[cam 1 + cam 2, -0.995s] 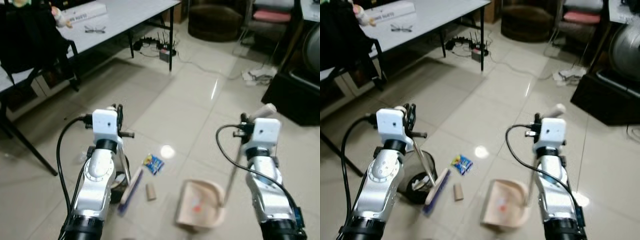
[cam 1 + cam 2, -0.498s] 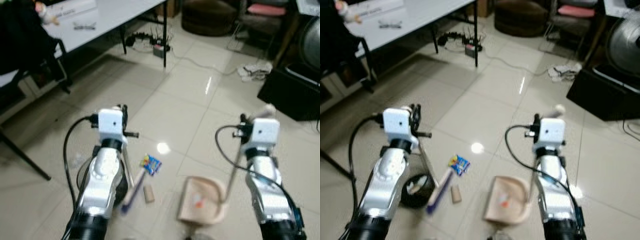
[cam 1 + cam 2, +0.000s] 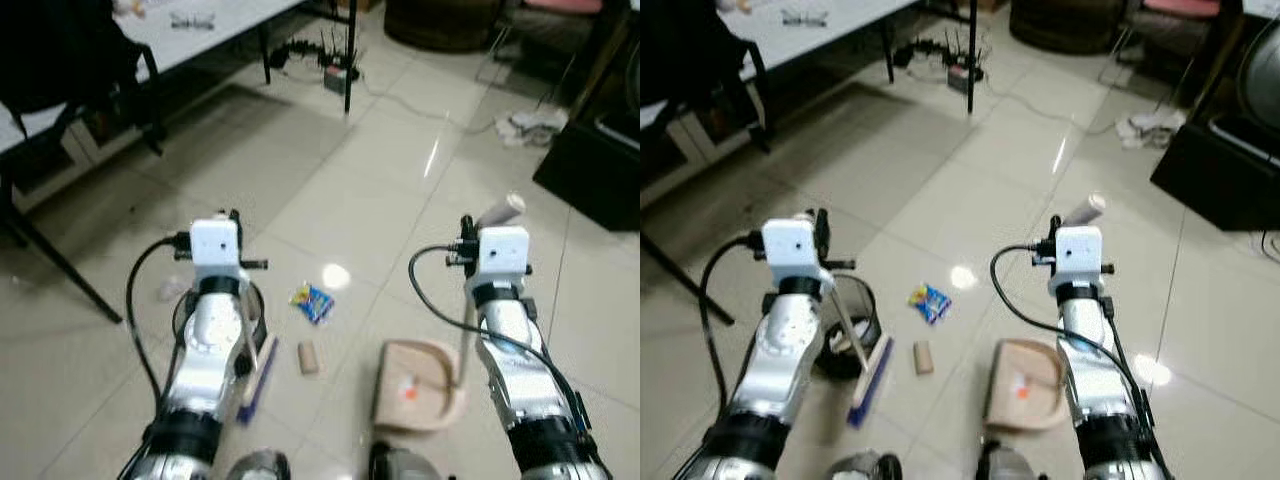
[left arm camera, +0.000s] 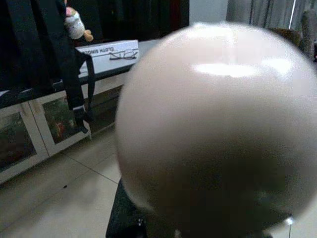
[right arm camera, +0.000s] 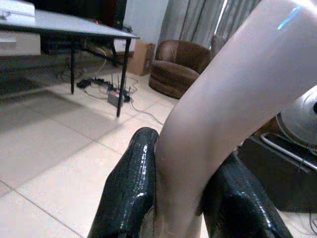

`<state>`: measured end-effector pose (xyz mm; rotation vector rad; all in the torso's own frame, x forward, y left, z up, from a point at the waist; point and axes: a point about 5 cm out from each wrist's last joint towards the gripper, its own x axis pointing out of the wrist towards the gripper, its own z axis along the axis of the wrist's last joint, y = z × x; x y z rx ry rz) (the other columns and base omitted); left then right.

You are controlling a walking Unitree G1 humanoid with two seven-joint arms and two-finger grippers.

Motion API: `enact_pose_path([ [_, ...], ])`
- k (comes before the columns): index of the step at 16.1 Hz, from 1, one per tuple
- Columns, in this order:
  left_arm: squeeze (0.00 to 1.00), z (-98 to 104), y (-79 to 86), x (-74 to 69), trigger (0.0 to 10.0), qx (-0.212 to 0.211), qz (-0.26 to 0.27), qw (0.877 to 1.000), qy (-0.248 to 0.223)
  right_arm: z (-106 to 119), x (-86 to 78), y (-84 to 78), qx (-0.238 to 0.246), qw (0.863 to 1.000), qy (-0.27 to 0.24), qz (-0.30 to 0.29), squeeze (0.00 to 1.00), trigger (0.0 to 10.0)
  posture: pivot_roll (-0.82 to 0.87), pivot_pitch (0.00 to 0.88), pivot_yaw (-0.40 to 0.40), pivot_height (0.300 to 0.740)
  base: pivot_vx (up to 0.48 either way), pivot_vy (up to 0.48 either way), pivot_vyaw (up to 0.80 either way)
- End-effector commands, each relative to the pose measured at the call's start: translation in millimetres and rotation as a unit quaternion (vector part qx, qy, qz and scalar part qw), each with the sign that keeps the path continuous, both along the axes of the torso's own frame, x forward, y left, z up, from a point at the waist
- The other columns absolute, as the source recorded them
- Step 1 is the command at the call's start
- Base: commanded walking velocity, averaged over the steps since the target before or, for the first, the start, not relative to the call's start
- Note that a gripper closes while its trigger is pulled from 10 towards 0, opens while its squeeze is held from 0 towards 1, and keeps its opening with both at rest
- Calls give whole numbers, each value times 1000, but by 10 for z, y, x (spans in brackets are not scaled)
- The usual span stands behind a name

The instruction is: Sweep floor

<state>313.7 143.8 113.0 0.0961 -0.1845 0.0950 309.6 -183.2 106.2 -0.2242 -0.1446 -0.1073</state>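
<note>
My left gripper (image 3: 233,217) is shut on the broom's thin handle (image 3: 247,335). The handle's rounded beige top (image 4: 213,124) looms above that gripper's black fingers (image 4: 126,218). The blue broom head (image 3: 258,366) rests on the tiles beside my left arm. My right gripper (image 5: 183,198) is shut on the beige dustpan handle (image 3: 498,212). The dustpan (image 3: 420,388) lies on the floor by my right arm with an orange scrap (image 3: 407,391) in it. A blue-and-yellow wrapper (image 3: 313,302) and a small brown tube (image 3: 308,357) lie between broom and dustpan.
A black round bin (image 3: 855,320) stands behind my left arm. A grey table (image 3: 240,25) with black legs and a black backpack (image 3: 60,70) are at the far left. Cables and a power strip (image 3: 325,75) lie beyond; a black cabinet (image 3: 590,150) stands at the right.
The whole picture has shifted as the camera moved, and my feet now show at the bottom edge. Both grippers keep their hold; broom, dustpan and litter stand much as before.
</note>
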Motion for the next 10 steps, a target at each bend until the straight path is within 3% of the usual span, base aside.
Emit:
enact_pose_path([
  [1, 0, 43, -44, 14, 10000, 6, 4, 1000, -22, 78, 48, -7, -3, 1000, -26, 6, 0, 10000, -6, 255, 25, 740, 0, 0, 0],
  [10, 0, 122, -135, 149, 10000, 11, 19, 998, -61, 167, 235, -9, 6, 998, -57, 6, 0, 10000, -30, 335, 19, 740, 0, 0, 0],
])
